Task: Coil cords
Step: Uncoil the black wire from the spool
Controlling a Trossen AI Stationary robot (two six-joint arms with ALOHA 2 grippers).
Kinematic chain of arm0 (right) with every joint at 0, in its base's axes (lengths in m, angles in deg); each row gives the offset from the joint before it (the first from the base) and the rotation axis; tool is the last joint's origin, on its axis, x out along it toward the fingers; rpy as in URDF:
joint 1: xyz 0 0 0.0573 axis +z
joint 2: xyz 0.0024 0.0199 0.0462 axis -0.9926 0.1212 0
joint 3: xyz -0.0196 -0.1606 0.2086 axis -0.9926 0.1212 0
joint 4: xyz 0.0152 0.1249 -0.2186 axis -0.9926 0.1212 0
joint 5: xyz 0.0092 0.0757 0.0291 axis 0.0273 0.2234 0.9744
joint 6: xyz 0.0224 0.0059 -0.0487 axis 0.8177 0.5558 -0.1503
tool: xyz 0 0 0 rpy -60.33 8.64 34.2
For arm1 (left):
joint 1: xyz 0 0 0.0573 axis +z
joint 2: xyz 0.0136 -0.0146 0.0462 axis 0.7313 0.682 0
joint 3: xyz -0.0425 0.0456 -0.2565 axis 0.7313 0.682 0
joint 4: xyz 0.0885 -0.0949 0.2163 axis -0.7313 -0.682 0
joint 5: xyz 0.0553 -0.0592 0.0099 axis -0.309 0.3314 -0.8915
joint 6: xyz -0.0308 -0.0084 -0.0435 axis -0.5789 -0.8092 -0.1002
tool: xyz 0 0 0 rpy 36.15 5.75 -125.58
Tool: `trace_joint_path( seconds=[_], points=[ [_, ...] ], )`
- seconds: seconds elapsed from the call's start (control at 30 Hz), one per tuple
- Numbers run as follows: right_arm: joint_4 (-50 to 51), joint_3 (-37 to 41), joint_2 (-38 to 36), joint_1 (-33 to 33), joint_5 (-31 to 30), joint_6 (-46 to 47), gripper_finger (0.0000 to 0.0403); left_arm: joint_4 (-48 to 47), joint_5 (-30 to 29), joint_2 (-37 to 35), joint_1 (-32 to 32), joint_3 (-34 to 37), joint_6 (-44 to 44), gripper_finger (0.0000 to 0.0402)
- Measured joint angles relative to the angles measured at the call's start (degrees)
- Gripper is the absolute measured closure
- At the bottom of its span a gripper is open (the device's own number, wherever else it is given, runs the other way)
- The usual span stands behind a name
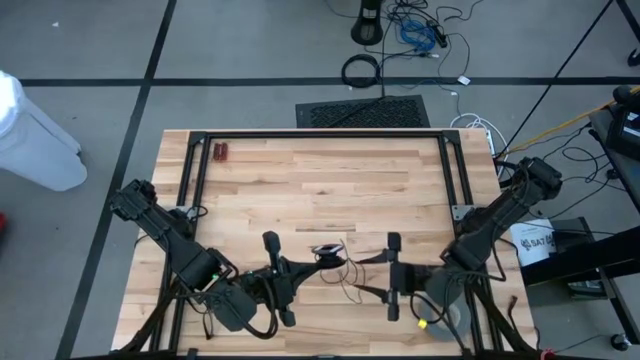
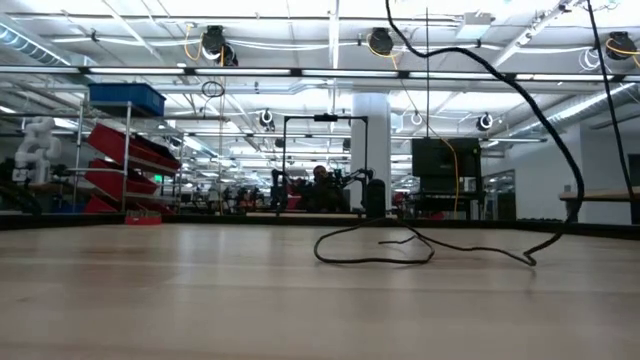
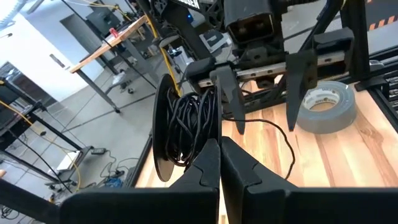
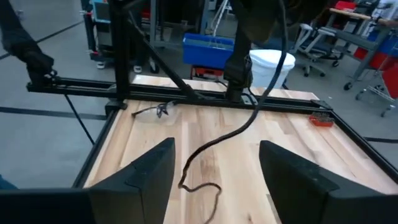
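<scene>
Wooden tabletop point(image 1: 300, 185), pale planks inside a black frame, fills the centre of the high view; both arms reach in from the lower edge.

Cord point(image 1: 330, 250): part is wound into a small black bundle sitting at lower centre of the high view, between the two grippers. In the left wrist view the bundle point(image 3: 189, 127) hangs just ahead of the left fingers. A loose tail point(image 2: 375, 255) runs off it, rising toward the upper frame in the low view and looping flat on the wood at lower centre.

Left gripper point(image 1: 275, 270): fingers pinched together, apparently clamped on the bundle's edge. Right gripper point(image 1: 393, 275): jaws wide, holding nothing; the tail point(image 4: 217, 146) lies on the wood between and beyond its fingers.

Grey tape roll point(image 3: 326, 106) sits beside the right gripper.

Judgement: mid-coil, between wraps. Next move calls for the right gripper to take up the slack tail and lay another turn on the bundle, left holding firm.
</scene>
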Motion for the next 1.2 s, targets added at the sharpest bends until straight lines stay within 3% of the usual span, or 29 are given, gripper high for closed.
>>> trace_joint_path(
  seconds=[0.2,0.53,1.0,1.2],
  points=[
    [0.0,0.0,0.1,-1.2,-0.1,0.5,0.0231,0.0,0.0,0.0,0.0,0.0,0.0,0.0402],
    [0.1,0.0,0.1,-1.4,-0.2,-0.5,0.0395,0.0,0.7,0.0,0.0,0.0,0.0,0.0402],
    [0.1,0.0,-4.7,2.1,-0.6,-2.3,0.0402,-5.4,7.5,0.0,-0.1,0.0,-5.4,0.0402],
    [0.1,-1.6,-5.7,2.6,-0.6,-7.3,0.0403,-5.2,12.8,0.4,0.2,0.0,-6.0,0.0402]
  ],
)
